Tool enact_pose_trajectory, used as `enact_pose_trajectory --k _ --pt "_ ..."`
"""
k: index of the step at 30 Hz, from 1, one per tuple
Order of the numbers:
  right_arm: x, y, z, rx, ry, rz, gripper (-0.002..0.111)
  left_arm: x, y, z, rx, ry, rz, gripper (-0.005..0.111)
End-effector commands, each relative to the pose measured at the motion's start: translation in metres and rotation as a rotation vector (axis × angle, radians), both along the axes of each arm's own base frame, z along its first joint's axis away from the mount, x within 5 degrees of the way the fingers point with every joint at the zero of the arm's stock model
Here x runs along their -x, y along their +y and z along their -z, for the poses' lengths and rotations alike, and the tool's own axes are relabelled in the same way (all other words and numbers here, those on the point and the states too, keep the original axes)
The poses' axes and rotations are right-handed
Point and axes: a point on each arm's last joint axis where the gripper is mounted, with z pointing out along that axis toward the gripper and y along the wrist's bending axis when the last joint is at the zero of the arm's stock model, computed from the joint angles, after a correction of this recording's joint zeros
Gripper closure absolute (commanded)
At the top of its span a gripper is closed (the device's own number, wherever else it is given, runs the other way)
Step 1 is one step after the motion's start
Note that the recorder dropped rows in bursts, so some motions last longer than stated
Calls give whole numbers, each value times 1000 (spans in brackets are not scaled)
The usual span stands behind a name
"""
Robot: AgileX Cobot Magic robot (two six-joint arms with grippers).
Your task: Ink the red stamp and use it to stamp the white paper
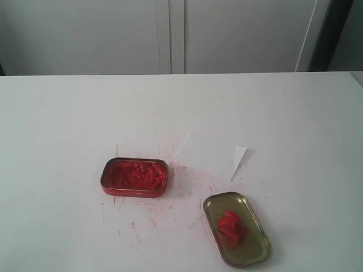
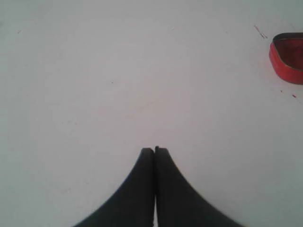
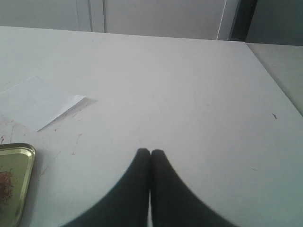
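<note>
The red stamp (image 1: 231,226) looks like a small red block lying inside the gold lid (image 1: 249,252) at the front right of the table. Behind the lid, the white paper (image 1: 210,156) lies flat with one corner curled up; it also shows in the right wrist view as a white paper (image 3: 33,101). No imprint can be made out on it. My left gripper (image 2: 155,150) is shut and empty over bare tabletop. My right gripper (image 3: 150,152) is shut and empty, beside the lid's corner (image 3: 19,156). Neither gripper shows in the exterior view.
The open red tin of ink paste (image 1: 135,177) stands left of the lid, and its end shows as a red tin (image 2: 289,56) in the left wrist view. Red scratches and specks mark the tabletop (image 1: 164,215) around it. The table's right edge (image 3: 274,80) is well away from my right gripper.
</note>
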Motion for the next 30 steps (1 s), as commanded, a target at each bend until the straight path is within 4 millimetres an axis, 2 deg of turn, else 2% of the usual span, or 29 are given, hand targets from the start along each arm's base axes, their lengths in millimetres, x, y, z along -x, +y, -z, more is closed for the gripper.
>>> enact_pose_trajectory --k 1,11,17,21,30 --pt "0 0 0 12 -15 -8 108 1 0 3 -1 11 3 107" --pt "-1 1 -6 7 -85 -13 108 1 0 3 -1 11 3 107" --pt "-3 3 -30 -10 -345 -32 108 1 0 3 -1 11 3 107" --pt "-1 3 -40 -17 -457 -40 108 1 0 3 -1 11 3 107" --pt "-1 4 -41 -19 -467 -40 108 0 0 3 -1 10 3 107"
